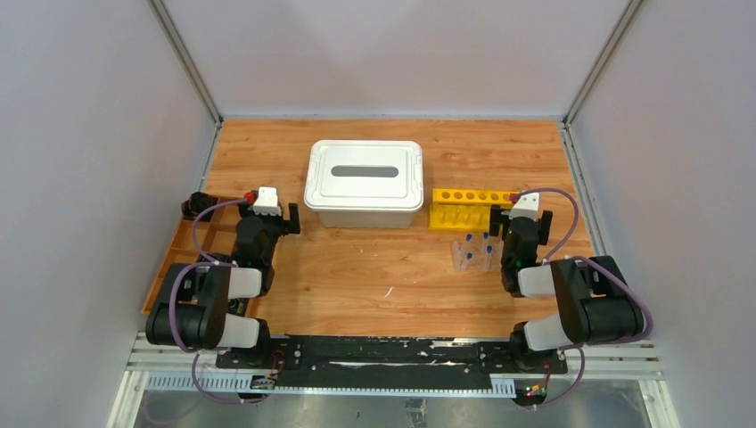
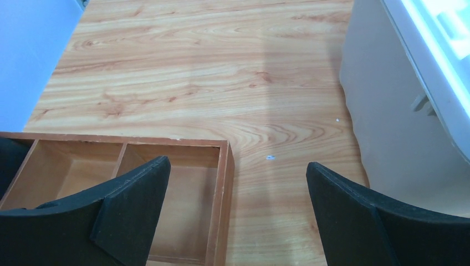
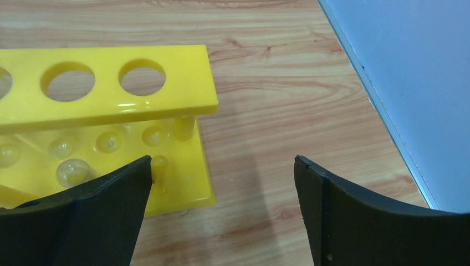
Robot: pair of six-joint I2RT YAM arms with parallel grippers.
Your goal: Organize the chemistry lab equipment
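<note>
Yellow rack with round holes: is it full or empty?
Empty, in the holes seen: the yellow plastic rack has open round holes with nothing standing in them.

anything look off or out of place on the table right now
Nothing looks spilled or broken. One oddity: the holes of the yellow rack that are in view are empty, while the blue-capped tubes stand clustered on the table in front of it, near the open right gripper.

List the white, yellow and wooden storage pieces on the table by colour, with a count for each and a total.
White lidded box: 1
Yellow test tube rack: 1
Wooden divided tray: 1
Total: 3
</note>
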